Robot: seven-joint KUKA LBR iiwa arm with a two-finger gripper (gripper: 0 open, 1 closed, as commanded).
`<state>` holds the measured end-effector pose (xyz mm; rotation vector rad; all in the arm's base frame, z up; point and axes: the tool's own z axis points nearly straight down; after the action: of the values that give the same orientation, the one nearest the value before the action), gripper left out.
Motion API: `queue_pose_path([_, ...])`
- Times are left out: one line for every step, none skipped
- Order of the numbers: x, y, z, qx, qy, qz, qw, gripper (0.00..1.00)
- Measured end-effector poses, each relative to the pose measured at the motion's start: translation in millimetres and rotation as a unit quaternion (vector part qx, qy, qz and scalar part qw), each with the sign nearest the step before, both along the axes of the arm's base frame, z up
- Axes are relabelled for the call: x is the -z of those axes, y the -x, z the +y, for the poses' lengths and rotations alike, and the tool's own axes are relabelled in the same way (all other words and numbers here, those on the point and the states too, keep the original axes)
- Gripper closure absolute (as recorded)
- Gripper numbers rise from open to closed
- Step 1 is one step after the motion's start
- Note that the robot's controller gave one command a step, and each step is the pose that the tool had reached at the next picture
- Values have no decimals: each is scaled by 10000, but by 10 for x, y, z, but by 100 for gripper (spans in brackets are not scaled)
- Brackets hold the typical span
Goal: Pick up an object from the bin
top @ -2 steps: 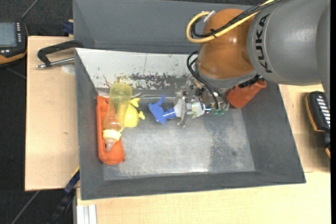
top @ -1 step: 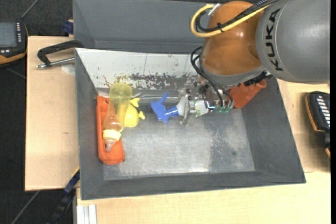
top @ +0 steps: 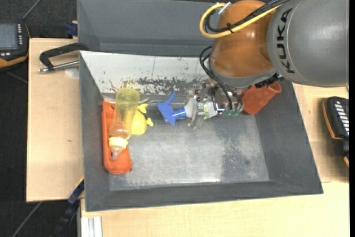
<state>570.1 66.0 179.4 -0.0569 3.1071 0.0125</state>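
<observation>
My gripper (top: 195,111) hangs low near the back middle of the bin, under the orange wrist cover. A small blue plastic piece (top: 171,110) lies just left of it, touching or nearly touching its tip. A red-orange block (top: 258,98) sits right of the gripper against the bin's right wall, partly hidden by the arm. Further left a clear yellow baby bottle (top: 123,118) lies lengthwise, its nipple toward the front.
Under and beside the bottle lie a long orange flat piece (top: 113,158) along the left wall and a small yellow toy (top: 142,122). The arm covers the bin's back right part.
</observation>
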Motion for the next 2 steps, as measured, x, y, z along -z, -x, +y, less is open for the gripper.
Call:
queue_pose_path([344,77,-11,-34,13,133,9999,100])
queue_pose_path([-195,7,103,-131,9,51,9999,100])
